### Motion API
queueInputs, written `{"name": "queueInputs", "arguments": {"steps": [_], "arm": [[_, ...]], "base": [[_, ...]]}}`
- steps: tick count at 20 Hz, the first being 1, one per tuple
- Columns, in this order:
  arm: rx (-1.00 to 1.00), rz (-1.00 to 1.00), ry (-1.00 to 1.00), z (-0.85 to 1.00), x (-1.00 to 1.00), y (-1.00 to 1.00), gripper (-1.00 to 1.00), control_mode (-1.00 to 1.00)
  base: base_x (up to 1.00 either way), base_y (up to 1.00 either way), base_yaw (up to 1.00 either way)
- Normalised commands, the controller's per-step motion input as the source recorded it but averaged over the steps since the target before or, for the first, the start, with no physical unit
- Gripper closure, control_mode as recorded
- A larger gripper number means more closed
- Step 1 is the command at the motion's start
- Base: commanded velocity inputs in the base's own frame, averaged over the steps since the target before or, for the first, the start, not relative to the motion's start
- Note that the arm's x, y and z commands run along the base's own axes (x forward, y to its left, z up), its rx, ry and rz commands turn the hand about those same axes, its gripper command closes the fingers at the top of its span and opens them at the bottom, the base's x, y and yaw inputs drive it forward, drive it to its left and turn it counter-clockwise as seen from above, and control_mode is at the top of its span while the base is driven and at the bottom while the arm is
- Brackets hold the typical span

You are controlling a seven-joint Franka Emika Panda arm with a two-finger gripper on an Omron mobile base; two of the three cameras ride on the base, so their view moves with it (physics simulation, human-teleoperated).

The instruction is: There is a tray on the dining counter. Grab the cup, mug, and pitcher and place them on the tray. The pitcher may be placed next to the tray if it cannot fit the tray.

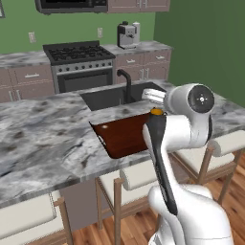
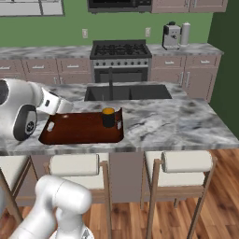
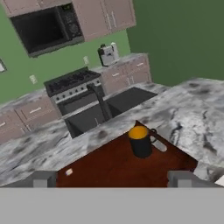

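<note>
Mug (image 2: 108, 117), black with an orange inside, stands upright on the right end of the reddish-brown tray (image 2: 74, 133) at the centre of the right base view, the tray lying on the marbled dining counter (image 2: 177, 123) in front of the black sink (image 2: 140, 92). At the bottom of the hand view the gripper (image 3: 113, 179) has its fingertips (image 3: 43, 178) spread wide apart, holding nothing, with the mug at mid-frame above them. Behind, at the top, are a stove (image 2: 120, 50) and a coffee machine (image 2: 171, 35).
</note>
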Motion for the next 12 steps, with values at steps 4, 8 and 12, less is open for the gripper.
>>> {"name": "queueInputs", "arguments": {"steps": [4, 8, 12], "arm": [[-0.08, 0.07, 0.4, 0.14, -0.07, 0.36, -1.0, -1.0], [-0.05, 0.19, 0.34, -0.03, -0.29, 0.01, -1.0, -1.0], [-0.07, 0.13, 0.14, -0.23, -0.51, 0.0, -1.0, -1.0]], "base": [[0.0, 0.0, 0.0], [0.0, 0.0, 0.0], [0.0, 0.0, 0.0]]}}
